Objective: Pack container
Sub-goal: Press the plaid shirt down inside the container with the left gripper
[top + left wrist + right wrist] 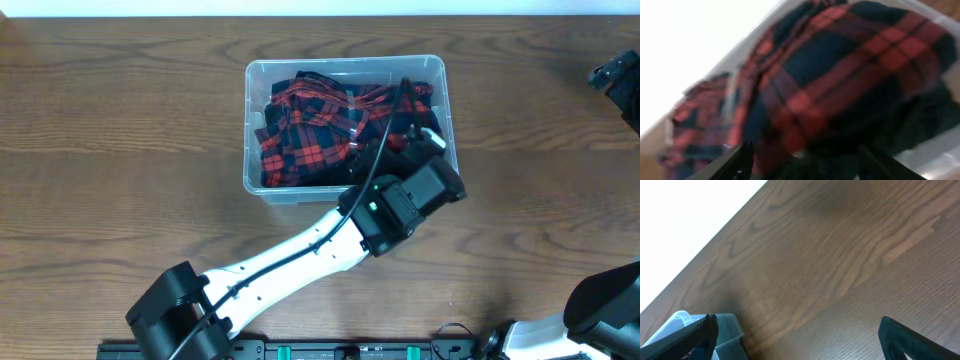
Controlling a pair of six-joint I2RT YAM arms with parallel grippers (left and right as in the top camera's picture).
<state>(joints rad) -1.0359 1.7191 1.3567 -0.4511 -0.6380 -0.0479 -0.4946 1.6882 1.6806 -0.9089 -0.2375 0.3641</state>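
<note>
The container (440, 75) is a clear plastic tub at the table's middle back, and a red and dark plaid cloth (310, 125) lies crumpled inside it. My left gripper (405, 135) is above its right front corner. The left wrist view is blurred. It shows the plaid cloth (840, 75) filling the frame, and my left gripper (807, 162) has its two dark fingers (742, 155) standing well apart, above the cloth. My right gripper (802, 340) hangs open over bare wood, with a corner of the container (680, 320) at its left finger.
The wooden table (120, 120) stretches to the left and right of the tub. A dark part of the right arm (615, 80) sits at the far right edge, and another part of the right arm (605, 300) is at the front right. The left arm's base (175, 315) is at the front.
</note>
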